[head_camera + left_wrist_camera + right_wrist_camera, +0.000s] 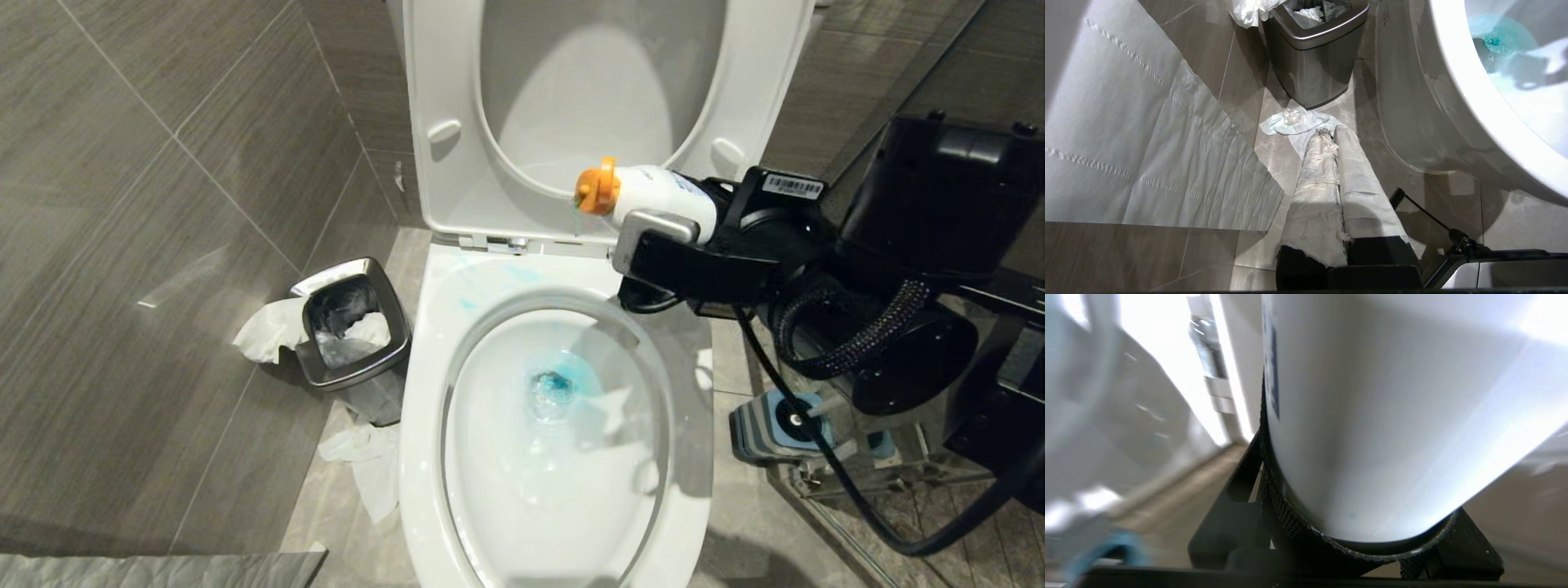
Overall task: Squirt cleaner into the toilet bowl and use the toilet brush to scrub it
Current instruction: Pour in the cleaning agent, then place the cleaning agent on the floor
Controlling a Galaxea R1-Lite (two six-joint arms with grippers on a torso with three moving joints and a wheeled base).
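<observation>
The toilet bowl (424, 408) stands open, with a blue pool of cleaner (555, 388) in its water and faint blue streaks on the back rim. The cleaner (653, 192), a white bottle with an orange nozzle, lies roughly level above the bowl's back right rim, nozzle towards the raised seat. My right gripper (665, 208) is shut on its body; the right wrist view is filled by the white bottle (1392, 416) between the black jaws. My left gripper (1331, 132), its fingers wrapped in white, is shut and empty low beside the bowl (1453, 81). The toilet brush stands in its holder, partly hidden.
A steel bin (351, 335) holding tissue stands left of the toilet, with crumpled paper (367, 465) on the floor tiles. The seat and lid (457, 82) are up. A blue-and-grey brush holder (767, 425) sits right of the toilet, behind a black cable. A large paper sheet (1126, 143) hangs close by.
</observation>
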